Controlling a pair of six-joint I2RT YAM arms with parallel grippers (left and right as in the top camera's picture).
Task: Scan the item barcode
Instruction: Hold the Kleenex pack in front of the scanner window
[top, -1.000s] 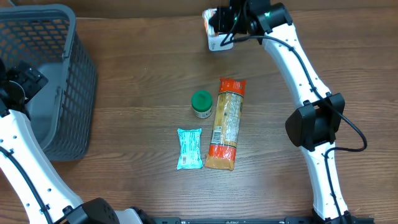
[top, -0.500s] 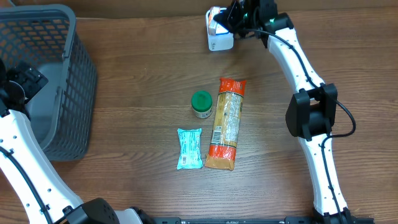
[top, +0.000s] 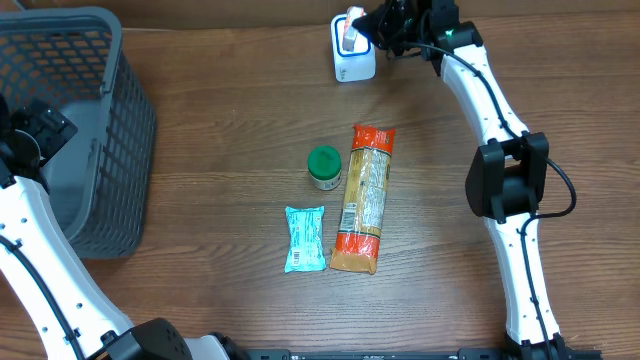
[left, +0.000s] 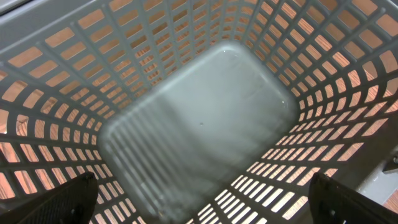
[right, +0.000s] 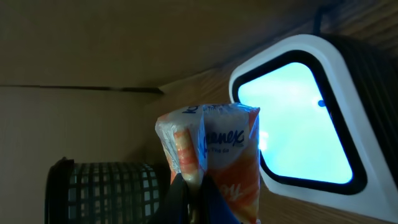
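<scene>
A dark brown wooden table (top: 220, 130) with a fine straight grain fills the overhead view; at its left edge stands a grey plastic lattice basket (top: 125, 120), its walls a grid of rectangular slots and its floor smooth; the left gripper (top: 38, 128) hangs over the basket, and its wrist view shows the two dark fingers (left: 59, 200) spread wide at the lower corners with nothing between them; mid-table sit a small jar (top: 323, 166) with a round green lid, a long orange-ended crinkled packet (top: 363, 200) just beside it on the right, and a flat teal wrapper (top: 305, 239) below the jar, close by the packet's left edge; none of these lies between the right arm and the far edge; there, a white barcode scanner (top: 354, 68) with rounded corners stands upright, its black-bordered window (right: 298, 124) glowing pale blue; the right gripper (right: 194, 186) is pinched tight on the lower edge of a Kleenex tissue pack (right: 214, 152), a soft glossy film pouch in white and orange, held up just in front of the lit window.
</scene>
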